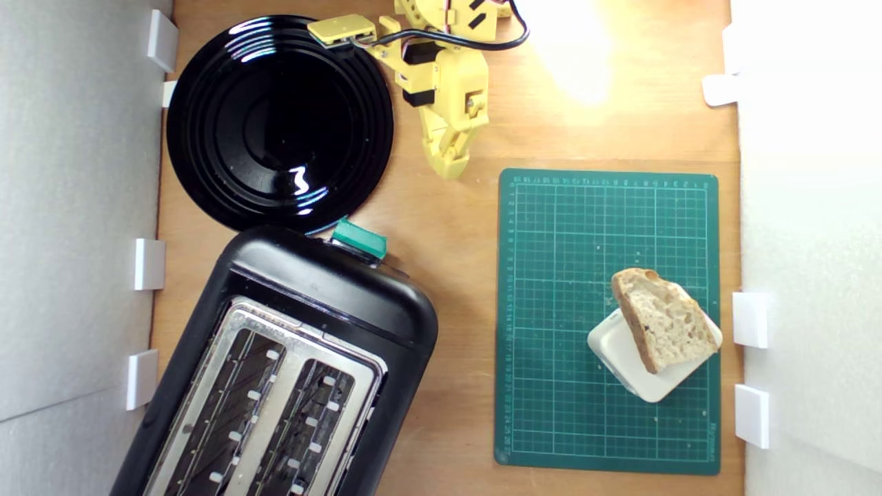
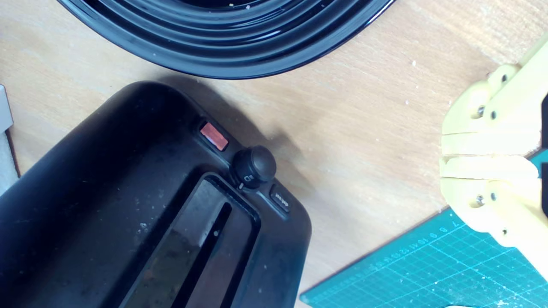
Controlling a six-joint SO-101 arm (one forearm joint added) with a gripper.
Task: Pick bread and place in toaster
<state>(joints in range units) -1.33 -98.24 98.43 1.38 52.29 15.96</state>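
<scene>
Pincer (image 1: 449, 169) closed, empty, well apart from bread (image 1: 663, 319)

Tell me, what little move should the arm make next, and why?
Probably swing toward the exterior view's right and lower edge, over the green mat. The end effector looks shut and empty, beside the black plate, while the bread lies untouched on a white block on that mat. The toaster comes later.
</scene>
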